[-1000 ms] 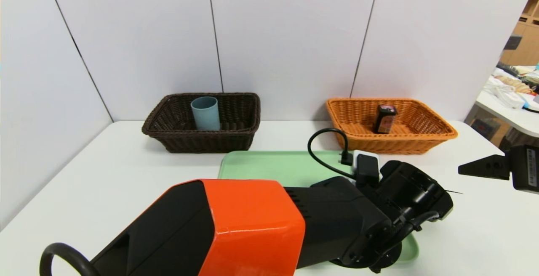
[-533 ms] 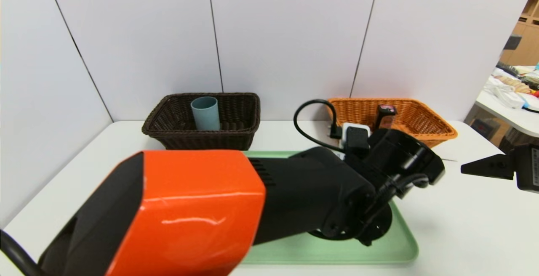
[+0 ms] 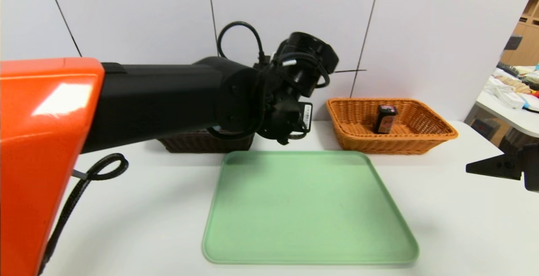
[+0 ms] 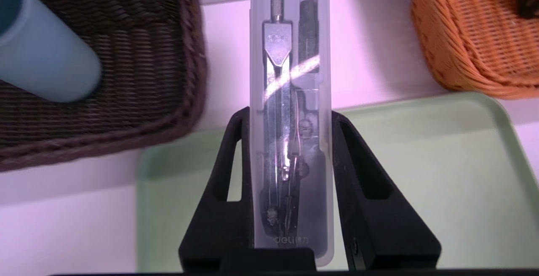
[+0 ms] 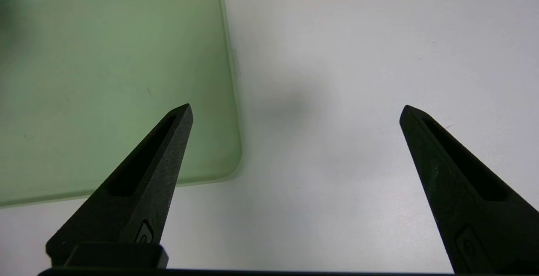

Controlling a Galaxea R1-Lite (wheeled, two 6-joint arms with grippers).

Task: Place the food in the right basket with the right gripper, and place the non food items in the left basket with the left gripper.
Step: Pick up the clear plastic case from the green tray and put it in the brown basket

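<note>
You are holding a long, narrow, clear plastic case with silver metal drawing tools inside in the black two-fingered left gripper. Its jaws are closing on both long sides of the case, and they are standing apart only by the width of it. This gripper is hanging above the table, near the dark brown rectangular woven basket and the far side of the pale green rectangular tray. In the dark basket, the light blue-grey plastic cup is standing upright.

The small black drink carton with the pink top is standing inside the orange-tan rectangular woven basket, at the right behind the tray. Your black right gripper is waiting low over the white table, beside the right edge of the tray. Its jaws are standing wide open, and they are holding nothing between them.
</note>
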